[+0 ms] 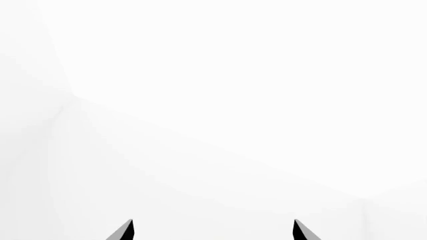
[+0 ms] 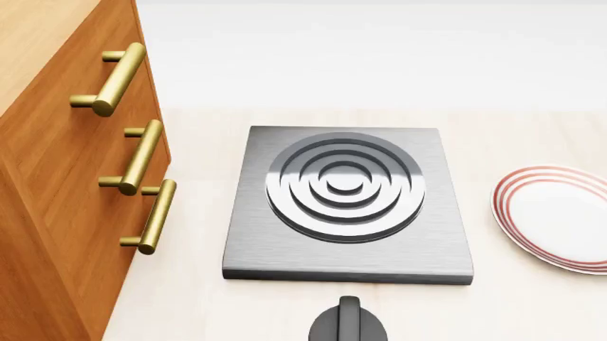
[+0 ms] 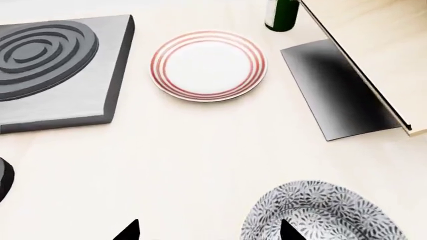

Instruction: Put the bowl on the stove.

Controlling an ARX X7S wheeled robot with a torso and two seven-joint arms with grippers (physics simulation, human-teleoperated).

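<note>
Looking over your scene, line by line:
Stove (image 2: 347,206): it sits flat on the pale counter in your head view, its ring burner bare.
Bowl (image 3: 323,212): you see it only in the right wrist view, on the counter well apart from the stove (image 3: 57,70), with open counter between them.
Right gripper (image 3: 210,231): your fingers are spread with nothing between them; one fingertip (image 3: 288,231) overlaps the bowl's near rim in that view, but you cannot tell whether it touches.
Left gripper (image 1: 213,231): your fingers are spread wide, facing only a blank white surface.
Plate (image 2: 559,217): it lies just beside the stove, on your right.
Knob (image 2: 348,323): it sits near the stove's front edge.
Cabinet (image 2: 57,177): it stands to your left, with brass handles.
Bottle (image 3: 280,14): it stands past the plate (image 3: 208,65).
</note>
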